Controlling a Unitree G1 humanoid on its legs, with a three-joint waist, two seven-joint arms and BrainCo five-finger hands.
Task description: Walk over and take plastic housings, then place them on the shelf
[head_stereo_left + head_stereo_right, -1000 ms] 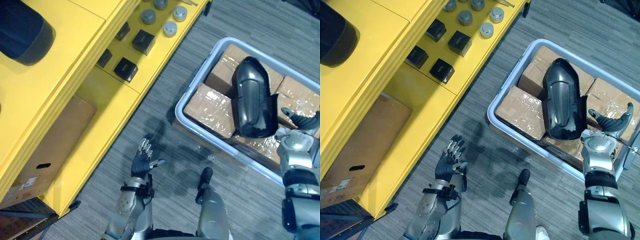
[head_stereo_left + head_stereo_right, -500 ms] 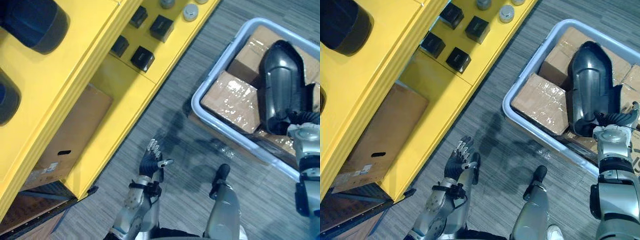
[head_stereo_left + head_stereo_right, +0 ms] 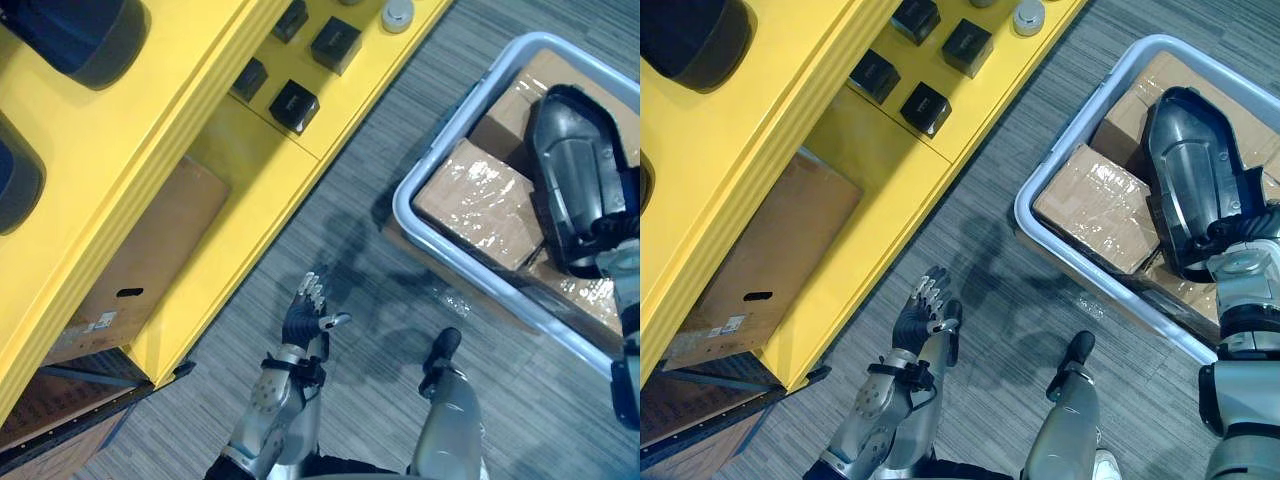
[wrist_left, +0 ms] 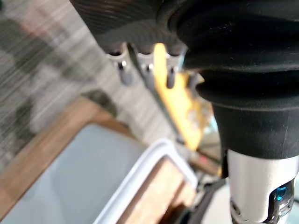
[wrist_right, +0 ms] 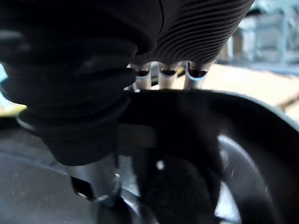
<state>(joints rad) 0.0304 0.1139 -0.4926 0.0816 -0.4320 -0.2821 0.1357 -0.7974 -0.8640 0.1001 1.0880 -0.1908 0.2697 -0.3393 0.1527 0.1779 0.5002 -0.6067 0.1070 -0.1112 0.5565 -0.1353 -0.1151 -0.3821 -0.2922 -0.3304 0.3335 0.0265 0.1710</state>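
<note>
One black housing (image 3: 1185, 170) lies in one bin (image 3: 1110, 292); left hand (image 3: 915, 320) open, right hand (image 3: 1240, 228) unclear.

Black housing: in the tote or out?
In. The black housing lies on the cardboard boxes inside the rim of the grey tote. The right robot hand is at its near end.

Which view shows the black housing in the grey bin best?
Right eye view: the black housing lies nearly whole on the boxes. Left eye view crops its side; right wrist view catches only its rim and part of its inside.
</note>
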